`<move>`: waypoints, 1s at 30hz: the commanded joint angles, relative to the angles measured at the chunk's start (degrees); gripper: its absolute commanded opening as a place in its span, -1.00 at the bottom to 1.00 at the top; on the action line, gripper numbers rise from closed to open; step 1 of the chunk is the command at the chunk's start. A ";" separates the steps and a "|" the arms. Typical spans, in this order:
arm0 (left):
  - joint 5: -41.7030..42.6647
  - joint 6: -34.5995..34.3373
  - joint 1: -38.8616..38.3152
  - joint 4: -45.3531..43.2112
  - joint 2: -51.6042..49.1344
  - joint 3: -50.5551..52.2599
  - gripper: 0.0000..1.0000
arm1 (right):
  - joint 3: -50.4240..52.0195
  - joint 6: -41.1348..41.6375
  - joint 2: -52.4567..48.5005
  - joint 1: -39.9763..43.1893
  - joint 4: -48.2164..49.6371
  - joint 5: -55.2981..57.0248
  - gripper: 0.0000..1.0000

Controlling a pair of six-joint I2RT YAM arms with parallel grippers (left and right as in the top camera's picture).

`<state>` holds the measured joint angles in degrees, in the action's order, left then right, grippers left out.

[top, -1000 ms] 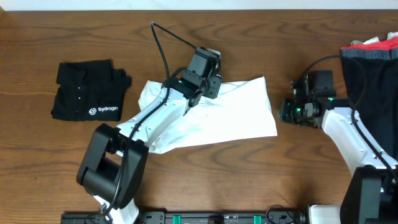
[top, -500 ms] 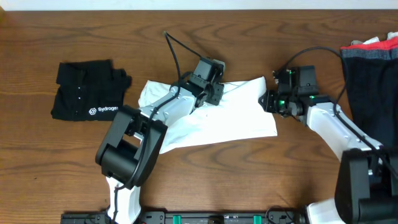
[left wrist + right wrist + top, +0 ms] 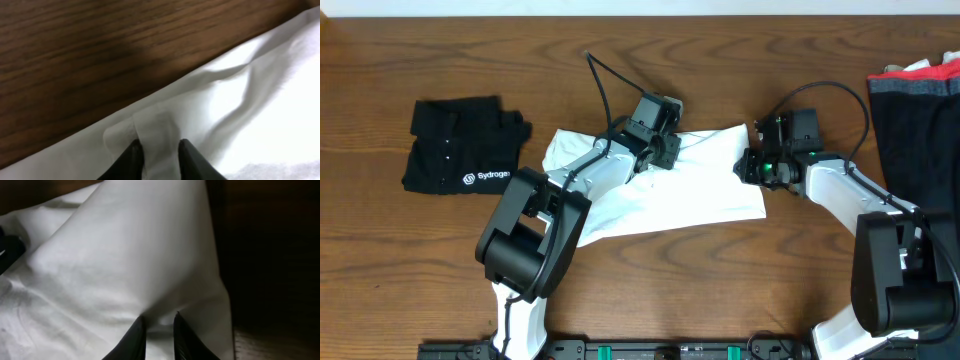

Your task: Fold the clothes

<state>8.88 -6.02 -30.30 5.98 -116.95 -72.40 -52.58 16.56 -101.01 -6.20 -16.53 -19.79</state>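
The clothes in hand are a white T-shirt spread rumpled across the middle of the table in the overhead view. My left gripper rests on its far edge. In the left wrist view the gripper has a raised fold of the white T-shirt between its still open black fingers. My right gripper is at the shirt's right edge. Seen from the right wrist, it is still slightly open over the white T-shirt.
A folded black shirt with white lettering lies at the far left. A pile of dark and red garments sits at the right edge. Bare wooden table shows in front of the white shirt.
My right arm has shifted slightly left onto the shirt's right edge. The left jaws have narrowed onto the fold at the far edge.
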 commanded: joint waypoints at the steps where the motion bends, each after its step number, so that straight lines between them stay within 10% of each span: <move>1: 1.20 0.22 0.02 -0.13 -0.92 -0.48 -0.57 | -0.61 1.92 -0.39 -0.63 0.31 3.06 -0.71; 30: 1.46 0.13 6.12 1.36 0.83 -0.70 -0.79 | -0.59 1.62 -8.72 -0.63 -4.02 5.01 -0.97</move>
<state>9.54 -5.96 -24.47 7.25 -116.95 -72.40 -55.37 17.82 -105.43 -6.13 -18.94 -17.15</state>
